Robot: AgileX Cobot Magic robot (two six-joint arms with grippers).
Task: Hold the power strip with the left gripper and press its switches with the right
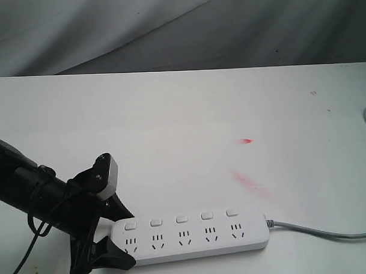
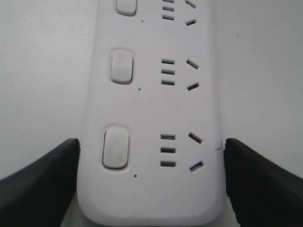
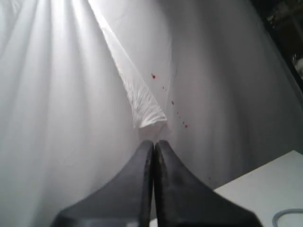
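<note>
The white power strip (image 1: pixel 192 236) lies along the table's front edge, with its five switches (image 1: pixel 181 219) in a row above the sockets. My left gripper (image 1: pixel 123 238) straddles its left end. In the left wrist view the power strip (image 2: pixel 151 109) fills the space between the two black fingers (image 2: pixel 42 184), which press against its long sides, beside the nearest switch (image 2: pixel 116 147). The left gripper (image 2: pixel 151 156) is shut on the strip. My right gripper (image 3: pixel 154 144) is shut with nothing in it and faces the white curtain. The exterior view does not show it.
The strip's grey cord (image 1: pixel 318 231) runs right and off the table (image 1: pixel 170 125), then loops back at the right edge. Red smears (image 1: pixel 251 184) mark the tabletop behind the strip. A pale curtain (image 1: pixel 167 29) hangs behind the table.
</note>
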